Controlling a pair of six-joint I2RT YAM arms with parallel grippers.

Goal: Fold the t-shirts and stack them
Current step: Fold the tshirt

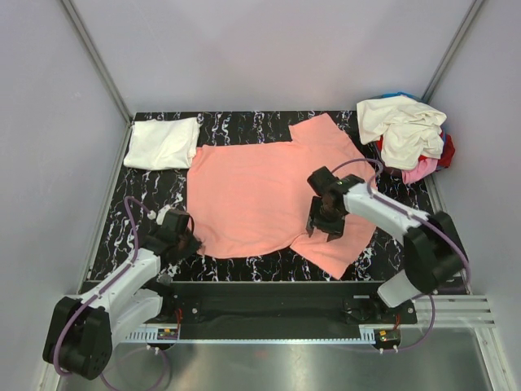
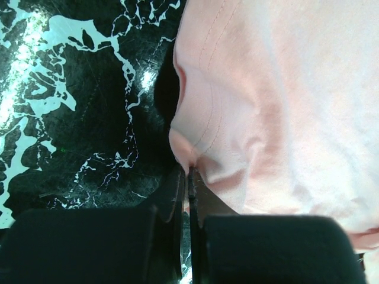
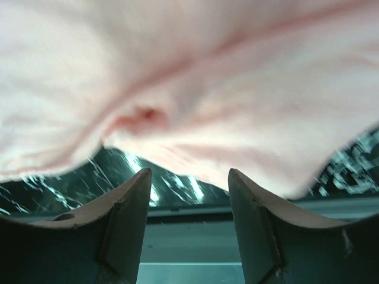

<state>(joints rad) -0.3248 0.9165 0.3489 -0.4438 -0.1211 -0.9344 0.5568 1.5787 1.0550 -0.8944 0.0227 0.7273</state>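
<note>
Pink shirt point(image 1: 269, 195) lies spread on the table point(image 1: 155, 191). Left jaws are clamped on its near-left corner; right jaws stand apart, holding nothing, over its near-right part.

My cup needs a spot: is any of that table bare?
Bare tabletop shows left of the salmon t-shirt, between the folded white shirt and the left gripper, plus a thin strip along the far edge. The right side is crowded: the shirt pile and the right gripper.
</note>
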